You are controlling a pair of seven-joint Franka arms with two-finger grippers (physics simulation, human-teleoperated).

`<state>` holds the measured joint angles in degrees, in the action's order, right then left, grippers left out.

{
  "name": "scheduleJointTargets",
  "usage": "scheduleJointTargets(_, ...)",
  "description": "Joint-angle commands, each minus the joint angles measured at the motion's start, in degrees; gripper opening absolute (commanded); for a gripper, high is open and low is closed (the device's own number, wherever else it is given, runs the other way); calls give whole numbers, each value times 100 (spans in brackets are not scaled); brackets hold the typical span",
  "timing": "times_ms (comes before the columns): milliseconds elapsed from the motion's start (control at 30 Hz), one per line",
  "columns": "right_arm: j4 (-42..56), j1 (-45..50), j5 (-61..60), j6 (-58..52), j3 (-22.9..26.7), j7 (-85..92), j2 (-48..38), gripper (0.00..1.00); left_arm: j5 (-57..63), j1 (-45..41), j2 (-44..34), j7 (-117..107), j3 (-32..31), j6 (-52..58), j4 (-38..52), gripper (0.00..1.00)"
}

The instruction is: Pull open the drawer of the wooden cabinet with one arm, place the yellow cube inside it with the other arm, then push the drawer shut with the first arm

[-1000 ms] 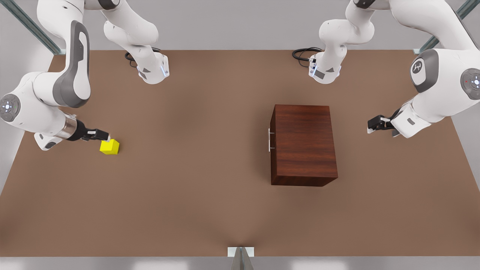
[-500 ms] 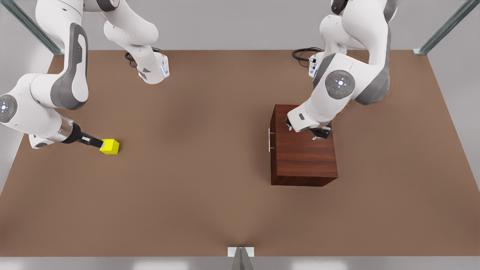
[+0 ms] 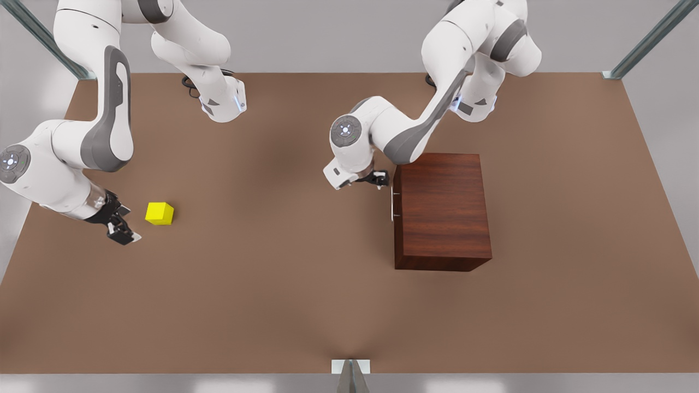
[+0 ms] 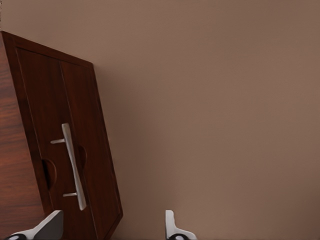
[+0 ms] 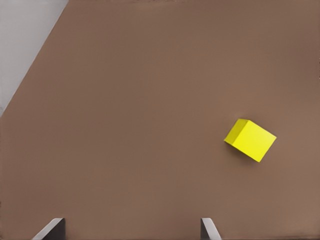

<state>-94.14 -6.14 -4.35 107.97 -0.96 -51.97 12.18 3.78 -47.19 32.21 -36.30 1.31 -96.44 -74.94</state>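
Note:
The wooden cabinet (image 3: 442, 210) stands on the table at the front view's right, its drawer (image 4: 85, 125) flush and closed, with the silver handle (image 3: 392, 203) (image 4: 72, 165) facing the front view's left. My left gripper (image 3: 377, 178) (image 4: 110, 232) hovers open just off the handle side, near the cabinet's far corner. The yellow cube (image 3: 159, 213) (image 5: 250, 140) rests on the table at the front view's left. My right gripper (image 3: 123, 233) (image 5: 131, 232) is open a short way from the cube, apart from it and holding nothing.
Both arm bases (image 3: 221, 103) (image 3: 472, 106) and a black cable (image 3: 191, 84) sit at the table's far edge. Metal frame posts (image 3: 647, 41) stand at the far corners. A small bracket (image 3: 350, 367) marks the near edge. Bare brown table (image 3: 284, 245) lies between cube and cabinet.
The left gripper swept from the front view's right, over the cabinet top, to the handle side. The right gripper drew back from the cube, which stayed put.

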Motion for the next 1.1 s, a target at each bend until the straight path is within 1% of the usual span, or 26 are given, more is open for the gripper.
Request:
scheduleJointTargets(0,1,7,22,180,0,-3241,3,100,255,-27,-39,-3033,1,-692,-328,100)
scheduleJointTargets(67,1,16,22,180,-9,-3241,3,100,421,-54,-153,-3024,-8,-788,-697,100)
scheduleJointTargets(100,1,16,22,171,-9,-3241,3,100,422,-115,-267,-3033,-8,-998,-916,100)
scheduleJointTargets(133,1,25,31,171,-18,-3241,47,100,622,-133,-399,-3041,1,-1306,-1259,100)
scheduleJointTargets(167,1,25,31,171,-18,-3241,56,100,895,-124,-391,-3041,1,-1552,-1409,100)
scheduleJointTargets(367,1,34,31,171,-18,-3232,65,100,1661,-27,-276,-2567,45,-1606,-1471,100)
scheduleJointTargets(567,10,33,31,163,-18,-3240,65,100,1880,16,-145,-2312,54,-1615,-1453,100)
scheduleJointTargets(1067,10,34,31,154,-18,-3241,91,100,1801,8,-21,-2391,45,-1966,-1717,100)
